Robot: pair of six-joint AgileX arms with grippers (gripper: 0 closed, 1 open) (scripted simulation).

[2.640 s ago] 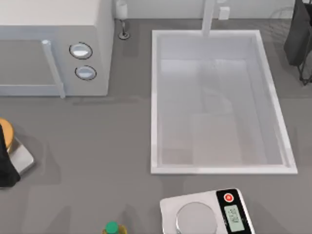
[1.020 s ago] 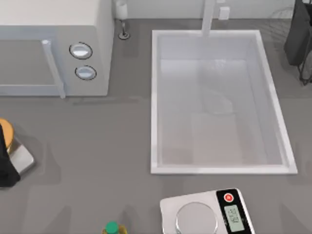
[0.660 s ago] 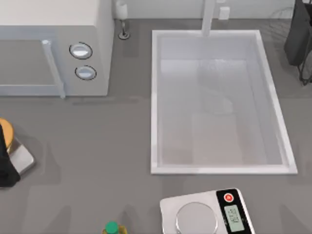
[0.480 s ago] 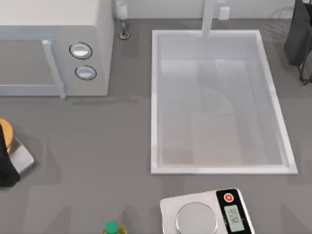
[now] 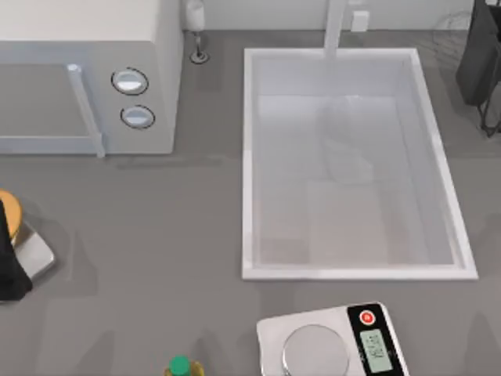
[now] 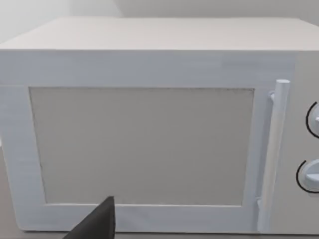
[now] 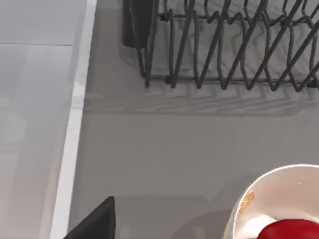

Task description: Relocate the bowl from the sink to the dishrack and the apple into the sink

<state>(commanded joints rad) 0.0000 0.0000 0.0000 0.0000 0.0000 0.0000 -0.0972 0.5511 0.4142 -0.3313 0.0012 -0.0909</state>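
Top view catches neither AgileX arm.

The left gripper (image 6: 94, 224) faces the microwave (image 6: 149, 129) door. The right gripper (image 7: 97, 221) hangs over bare counter between the sink (image 7: 70, 149) rim and the rack's wires. You cannot tell whether either gripper is parted or closed.

A red shape, probably the apple (image 7: 291, 231), lies in a pale round dish (image 7: 279, 189) at the edge of the right wrist view, on the counter near the rack. That dish looks to be the bowl.

**Risks**
- The apple is round and glossy. An off-centre pinch could squirt it out, and it could roll off the counter.
- Closing on the dish's rim instead could tip the dish.
- The rack wires stand close to your right arm. A careless swing toward the sink could snag them.

**Writing**
- The scale (image 5: 333, 345) carries a red button (image 5: 366, 317) and a small display (image 5: 374, 348), its digits too small to read.
- No brand is legible on the microwave or on the green-capped bottle (image 5: 180, 366).
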